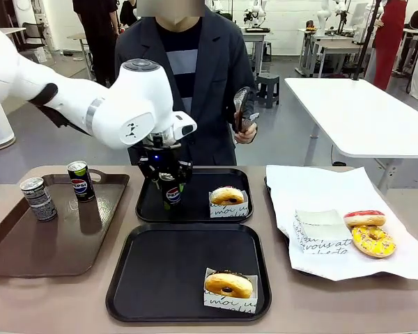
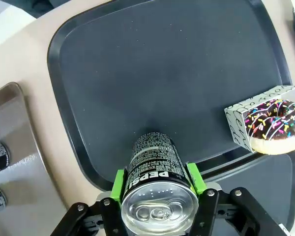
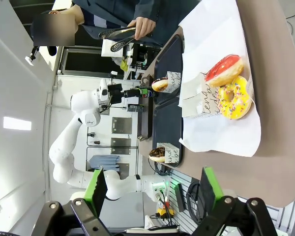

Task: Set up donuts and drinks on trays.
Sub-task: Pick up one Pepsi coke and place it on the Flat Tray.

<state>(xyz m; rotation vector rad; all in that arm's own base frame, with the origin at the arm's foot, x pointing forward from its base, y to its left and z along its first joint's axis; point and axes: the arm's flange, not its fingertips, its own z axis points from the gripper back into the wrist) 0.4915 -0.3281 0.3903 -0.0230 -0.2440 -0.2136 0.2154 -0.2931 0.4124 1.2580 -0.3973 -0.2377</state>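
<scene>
My left gripper (image 1: 171,182) is shut on a black Pepsi can (image 1: 172,191), held upright low over the left part of the far black tray (image 1: 195,211). In the left wrist view the green pads (image 2: 119,183) clamp the can (image 2: 155,164) above that tray (image 2: 162,73). A sprinkled chocolate donut (image 2: 278,125) in a white sleeve sits at the tray's right, the same donut (image 1: 228,197) in the front view. The near tray (image 1: 160,271) holds a sleeved donut (image 1: 228,284). My right gripper (image 3: 155,189) is open with nothing between its fingers.
A brown handled tray (image 1: 28,247) at left carries a grey can (image 1: 38,198) and a Pepsi can (image 1: 80,181). At right, white paper (image 1: 320,188) holds a pink donut (image 1: 364,218), a yellow donut (image 1: 373,241) and an empty sleeve (image 1: 322,229). The person holds tongs (image 1: 240,111).
</scene>
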